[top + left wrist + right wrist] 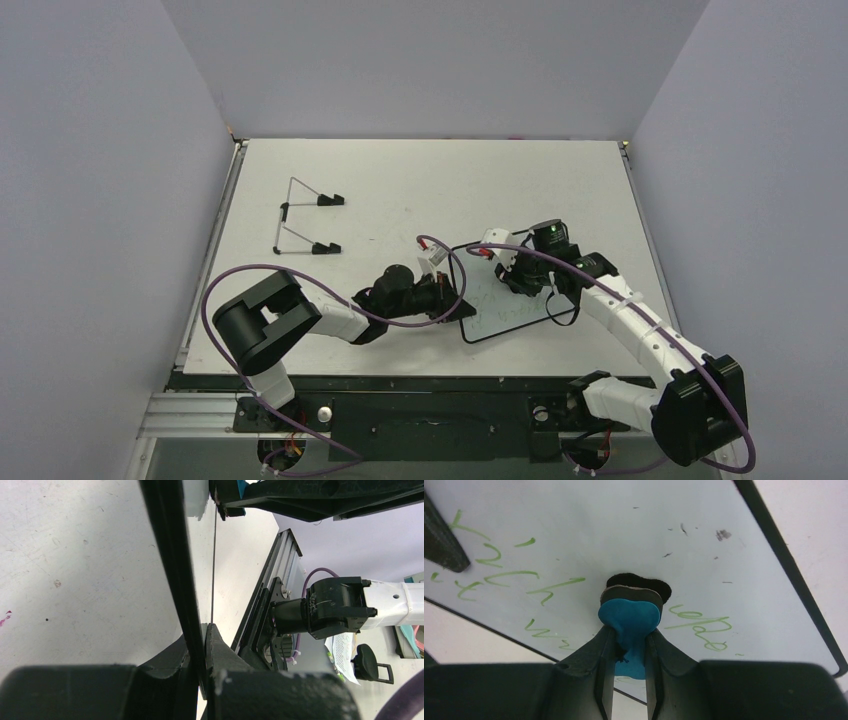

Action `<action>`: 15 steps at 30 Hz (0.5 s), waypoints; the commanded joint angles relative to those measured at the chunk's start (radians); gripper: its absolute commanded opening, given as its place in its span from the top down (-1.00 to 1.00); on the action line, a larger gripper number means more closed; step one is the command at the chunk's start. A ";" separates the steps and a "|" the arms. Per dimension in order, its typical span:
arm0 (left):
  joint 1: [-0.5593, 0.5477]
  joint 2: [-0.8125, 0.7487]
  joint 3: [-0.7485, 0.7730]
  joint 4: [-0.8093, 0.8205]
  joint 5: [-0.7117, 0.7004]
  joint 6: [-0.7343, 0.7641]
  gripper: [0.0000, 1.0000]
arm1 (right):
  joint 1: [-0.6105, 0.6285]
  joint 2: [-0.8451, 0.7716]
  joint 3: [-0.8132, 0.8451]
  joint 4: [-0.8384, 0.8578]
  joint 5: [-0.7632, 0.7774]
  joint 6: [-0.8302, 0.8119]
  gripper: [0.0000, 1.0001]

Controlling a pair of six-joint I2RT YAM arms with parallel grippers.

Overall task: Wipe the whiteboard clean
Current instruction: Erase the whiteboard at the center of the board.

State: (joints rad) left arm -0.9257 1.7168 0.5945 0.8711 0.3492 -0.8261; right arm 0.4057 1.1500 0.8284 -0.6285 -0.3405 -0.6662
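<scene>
Right wrist view shows the right gripper (629,631) clamped on the blue eraser (629,616) against the whiteboard (574,525), green handwriting (499,575) mostly unerased, while the left gripper (197,633) pinches its rim.

robotics lab cell: white table (420,175) boxed by plain grey walls (430,60).

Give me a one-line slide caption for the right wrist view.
Right tool holds a blue eraser against the whiteboard, with green handwriting on either side.
</scene>
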 commanded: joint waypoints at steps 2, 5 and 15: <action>-0.003 -0.031 -0.003 0.017 0.016 0.058 1.00 | -0.013 -0.067 -0.057 0.273 0.176 0.185 1.00; -0.003 -0.031 -0.003 0.020 0.016 0.058 1.00 | -0.030 -0.053 -0.041 0.238 0.206 0.161 1.00; -0.002 -0.037 -0.018 0.027 0.011 0.056 1.00 | -0.029 0.004 0.020 0.032 0.097 -0.009 1.00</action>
State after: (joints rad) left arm -0.9211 1.7149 0.5877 0.8757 0.3435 -0.8261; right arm 0.3794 1.1355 0.8040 -0.5114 -0.1947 -0.5980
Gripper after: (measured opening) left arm 0.034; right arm 0.182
